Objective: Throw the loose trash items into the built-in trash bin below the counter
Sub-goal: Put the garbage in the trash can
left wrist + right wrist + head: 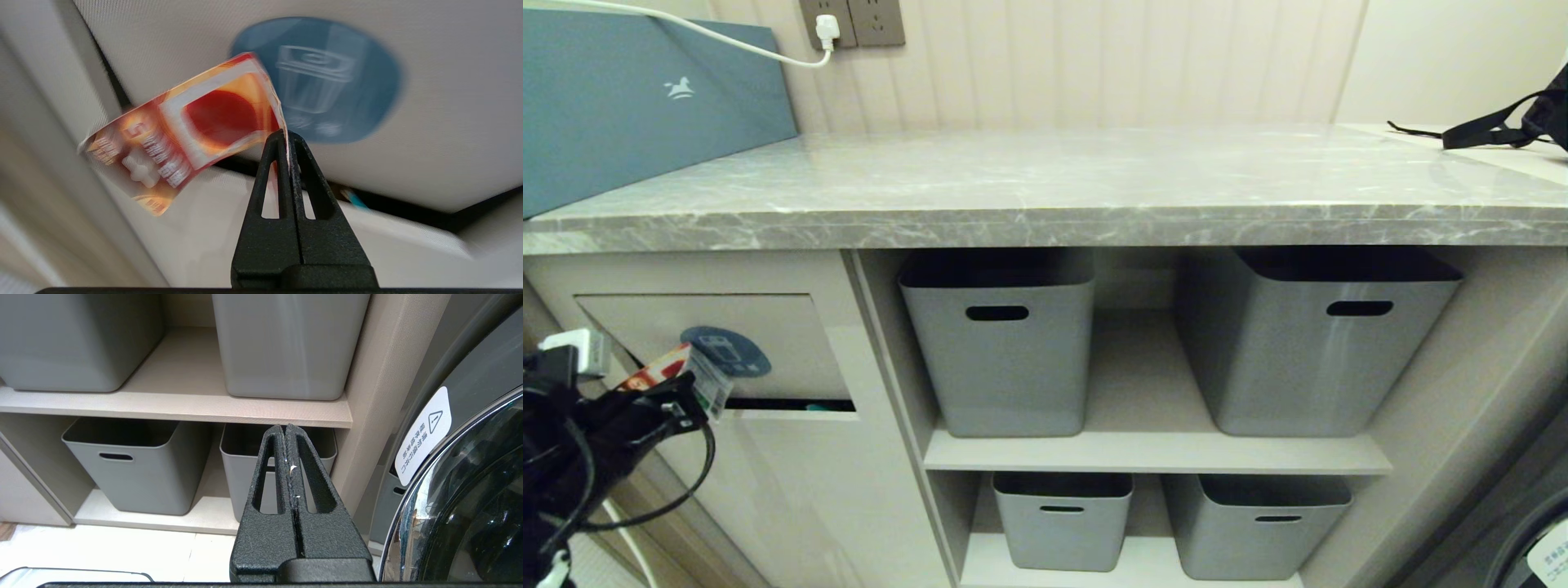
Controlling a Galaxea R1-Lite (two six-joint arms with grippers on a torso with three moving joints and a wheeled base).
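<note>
Below the counter [1045,214], the left claw [288,136], clamped on the carton [184,130], faced the bin flap [792,339], needing a push inward.

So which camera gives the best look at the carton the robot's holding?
The left wrist view: the carton fills the middle, pinched at one edge by the left gripper, its red and white print facing the camera. The head view shows it small in front of the bin flap. The right wrist view misses it.
</note>
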